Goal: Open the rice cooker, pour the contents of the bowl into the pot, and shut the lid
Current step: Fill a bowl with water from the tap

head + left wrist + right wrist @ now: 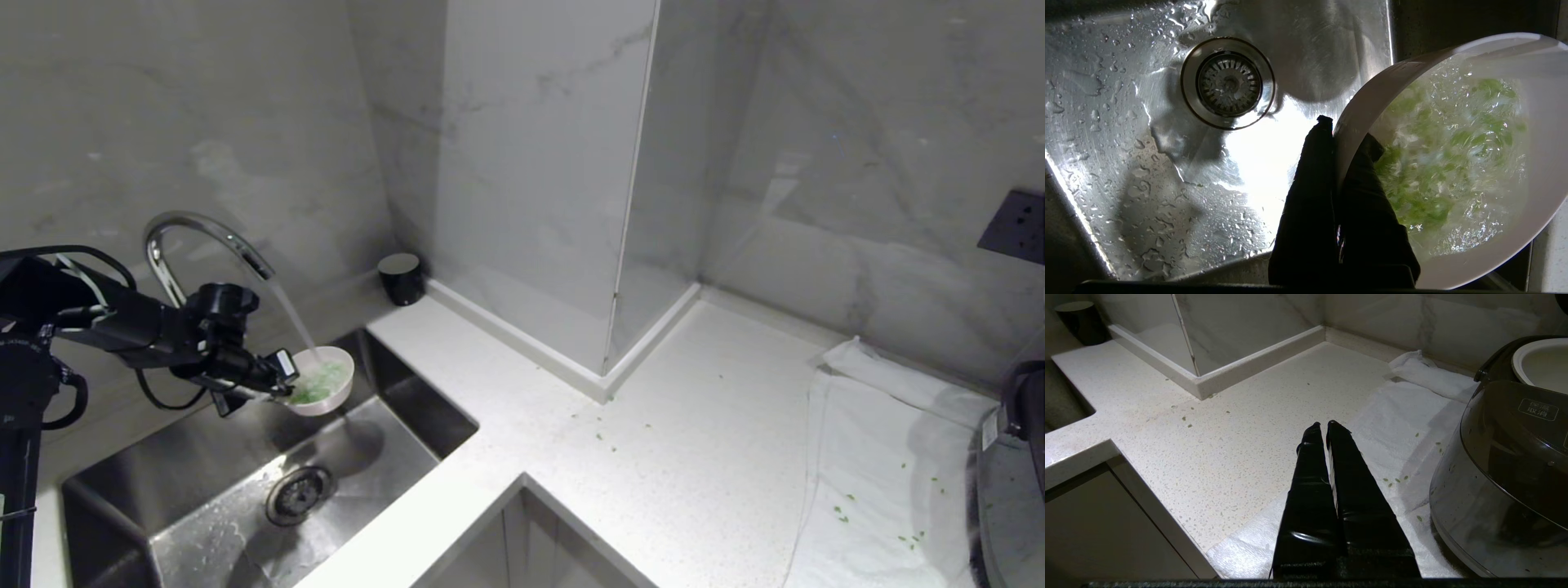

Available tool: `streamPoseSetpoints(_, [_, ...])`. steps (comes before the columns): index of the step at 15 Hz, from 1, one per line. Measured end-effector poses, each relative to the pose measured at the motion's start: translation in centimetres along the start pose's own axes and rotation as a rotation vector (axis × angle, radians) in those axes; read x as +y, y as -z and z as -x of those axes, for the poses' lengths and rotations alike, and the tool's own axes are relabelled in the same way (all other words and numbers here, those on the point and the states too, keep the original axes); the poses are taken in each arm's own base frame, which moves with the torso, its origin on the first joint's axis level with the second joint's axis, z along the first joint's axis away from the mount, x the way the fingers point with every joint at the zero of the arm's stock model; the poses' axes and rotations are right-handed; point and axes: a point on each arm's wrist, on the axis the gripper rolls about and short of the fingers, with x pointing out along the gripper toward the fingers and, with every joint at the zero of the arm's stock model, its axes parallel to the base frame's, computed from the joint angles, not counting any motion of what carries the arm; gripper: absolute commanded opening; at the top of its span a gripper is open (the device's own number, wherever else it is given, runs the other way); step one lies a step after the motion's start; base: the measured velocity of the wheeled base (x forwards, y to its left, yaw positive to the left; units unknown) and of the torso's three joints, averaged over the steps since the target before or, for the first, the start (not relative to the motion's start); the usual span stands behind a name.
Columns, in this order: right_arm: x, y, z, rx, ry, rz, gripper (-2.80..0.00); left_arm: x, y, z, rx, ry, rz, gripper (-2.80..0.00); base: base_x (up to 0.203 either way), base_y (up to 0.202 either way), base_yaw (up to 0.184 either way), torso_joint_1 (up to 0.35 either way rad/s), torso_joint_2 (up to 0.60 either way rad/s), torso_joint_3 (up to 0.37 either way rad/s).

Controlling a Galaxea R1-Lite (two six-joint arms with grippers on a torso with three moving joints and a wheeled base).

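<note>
My left gripper [282, 376] [1348, 130] is shut on the rim of the bowl [326, 384] [1539, 196], one finger inside and one outside. It holds the bowl over the sink, under the tap's running stream. The contents of the bowl [320, 382] [1437, 163], green bits, swirl in water. The rice cooker [1506, 469] [1008, 490] stands far right on a white towel. Its pale-lined pot [1541, 363] is uncovered; the lid is not clearly in view. My right gripper [1323, 424] hangs shut and empty over the counter beside the cooker.
A chrome faucet [204, 237] arches over the steel sink [204, 506] with its drain [298, 492]. A black cup [400, 278] sits at the wall corner. The white towel [882, 457] and the counter [604, 437] carry stray green bits. A marble column juts out behind.
</note>
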Motion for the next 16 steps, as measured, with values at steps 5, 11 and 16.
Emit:
streamPoseSetpoints(5, [0.00,0.00,0.00,0.000,0.000,0.000,-2.80,0.05,0.01,-0.07,0.001,-0.002,0.003,-2.80,0.000,0.000,0.000,0.000,0.00,0.000])
streamPoseSetpoints(11, [0.00,0.00,0.00,0.000,0.000,0.000,-2.80,0.11,0.13,-0.10,0.006,-0.004,0.004,-2.80,0.000,0.000,0.000,0.000,0.00,0.000])
streamPoseSetpoints(16, [0.00,0.00,0.00,0.000,0.000,0.000,-2.80,0.14,0.20,-0.07,0.009,-0.004,0.004,-2.80,0.000,0.000,0.000,0.000,0.00,0.000])
